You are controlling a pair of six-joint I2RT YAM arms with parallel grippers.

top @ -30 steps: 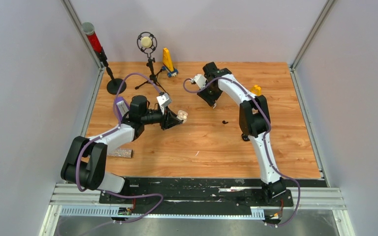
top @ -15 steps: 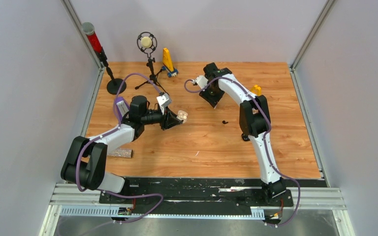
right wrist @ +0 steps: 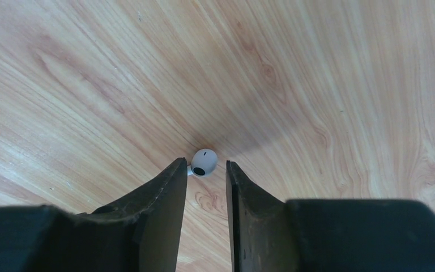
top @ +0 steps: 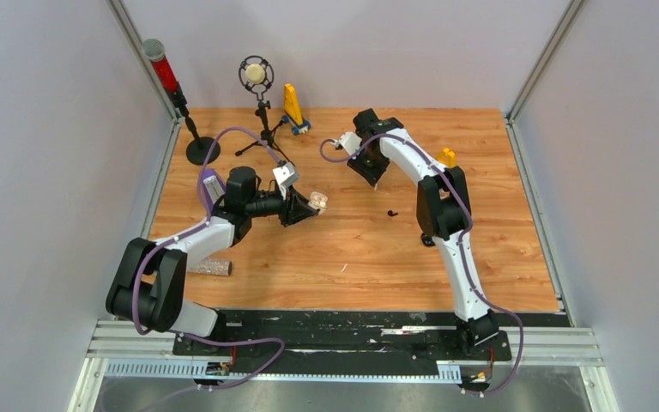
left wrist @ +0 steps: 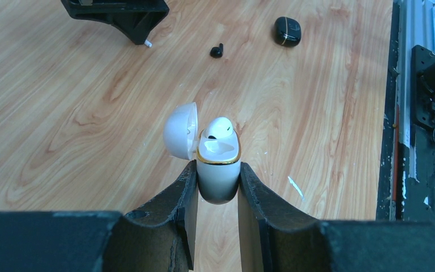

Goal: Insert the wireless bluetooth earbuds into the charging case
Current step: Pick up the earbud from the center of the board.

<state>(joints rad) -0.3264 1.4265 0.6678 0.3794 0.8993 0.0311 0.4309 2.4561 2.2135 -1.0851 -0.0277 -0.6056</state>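
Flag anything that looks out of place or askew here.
One black earbud lies loose on the table, apart from the shut black case. A white earbud lies at the tips of the right gripper. In the open white case held by the left gripper, a second white earbud stands tall, perhaps not fully seated.

Right wrist view: loose white earbud (right wrist: 203, 162) at right gripper (right wrist: 205, 164) fingertips, stem mostly hidden behind one finger; contact with fingers unclear.
Top view: same bud hidden under right gripper; black earbud (top: 392, 213) nearby is a mere dark speck; black case (top: 427, 241) half behind right arm (top: 446, 206).
Left wrist view: left gripper (left wrist: 217, 166) fingers cover lower sides of white charging case (left wrist: 219, 177); seated earbud (left wrist: 220, 129) stem sunk inside; right gripper cut off by top edge.
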